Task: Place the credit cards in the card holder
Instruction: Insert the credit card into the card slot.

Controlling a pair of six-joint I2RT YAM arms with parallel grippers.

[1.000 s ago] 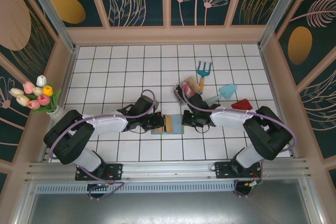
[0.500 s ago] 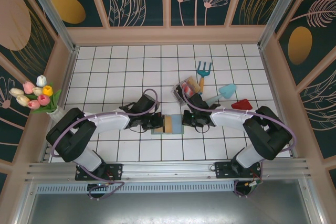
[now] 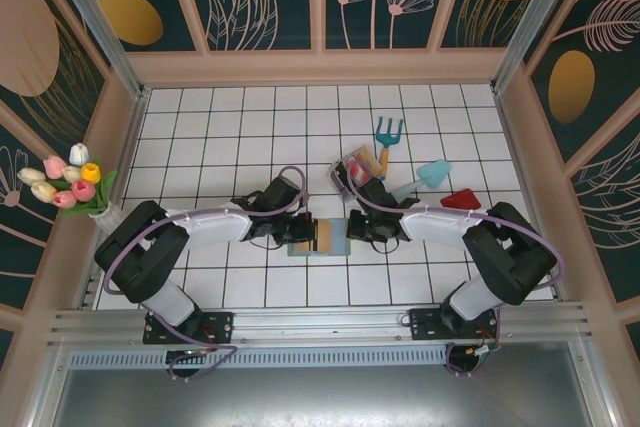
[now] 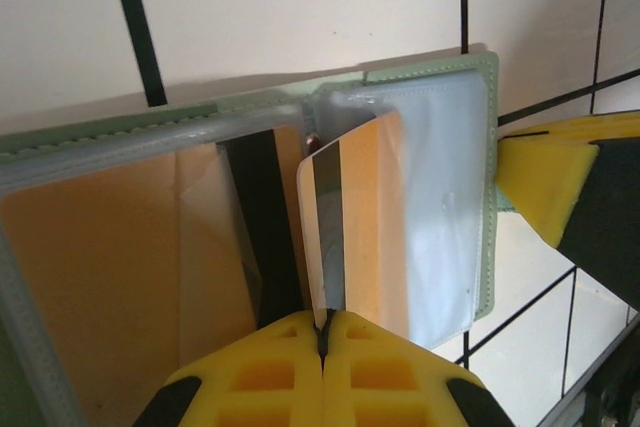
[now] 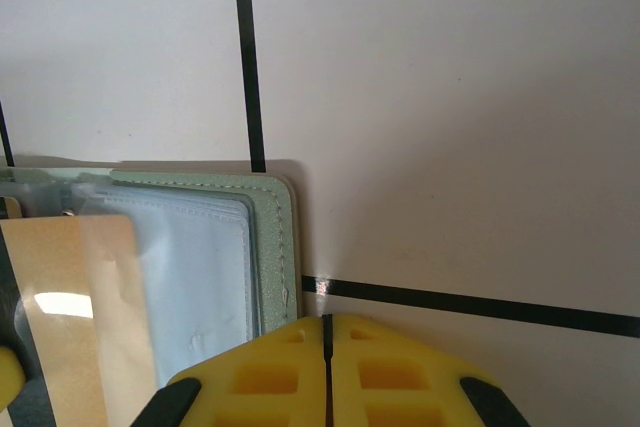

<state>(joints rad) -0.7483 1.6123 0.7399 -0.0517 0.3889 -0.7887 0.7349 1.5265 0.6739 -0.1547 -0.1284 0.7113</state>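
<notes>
Near the middle of the desk's [image 3: 220,127] front edge, the card holder [image 3: 338,239] lies open. A tan card [image 4: 355,217], pinched edge-on in the closed left jaws, overlaps its pale right pocket [image 4: 440,207]; the left arm [image 3: 210,222] has crept rightward over the last second, so insertion appears under way. Right jaws, closed and apparently empty, sit at the holder's right edge, probably steadying it.

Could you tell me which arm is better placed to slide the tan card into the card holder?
Left. The left gripper is shut on the tan card, its far end over a pale pocket of the open card holder. The right gripper is shut, empty, at the holder's edge.
</notes>
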